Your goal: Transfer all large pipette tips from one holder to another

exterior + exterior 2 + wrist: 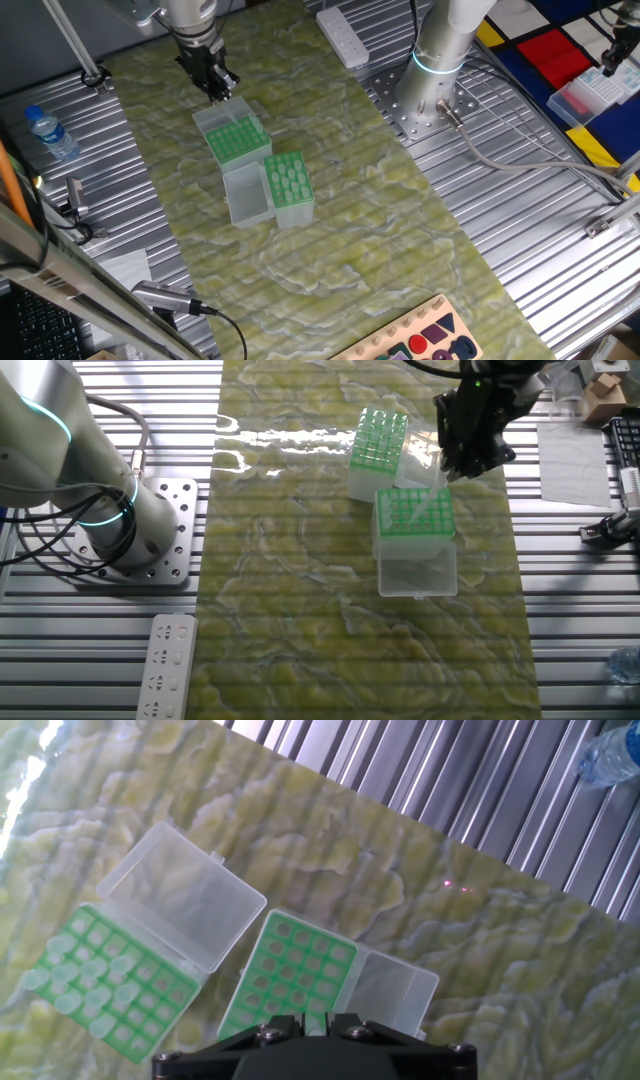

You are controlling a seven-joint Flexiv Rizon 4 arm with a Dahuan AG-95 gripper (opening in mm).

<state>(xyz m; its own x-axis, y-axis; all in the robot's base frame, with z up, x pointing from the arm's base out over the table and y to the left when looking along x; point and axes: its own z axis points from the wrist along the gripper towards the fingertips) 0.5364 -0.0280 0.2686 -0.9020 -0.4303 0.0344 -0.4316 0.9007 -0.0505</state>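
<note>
Two clear holders with green rack plates stand side by side on the mat. One holder [100,985] carries several pale mint large pipette tips [75,1000]; it also shows in one fixed view [288,187] and in the other [380,438]. The second holder [295,970] shows open holes. My gripper [310,1020] hangs just above this second holder [233,138] with its jaws close together. They are shut on one translucent tip [433,498] that points down at the rack [413,510]. The gripper shows in both fixed views [218,95] [452,472].
Both holders have clear lids folded open flat [185,900] [392,985]. A water bottle [52,133] stands on the ribbed metal table at the left. A power strip [343,37] and the arm's base [437,95] are at the far side.
</note>
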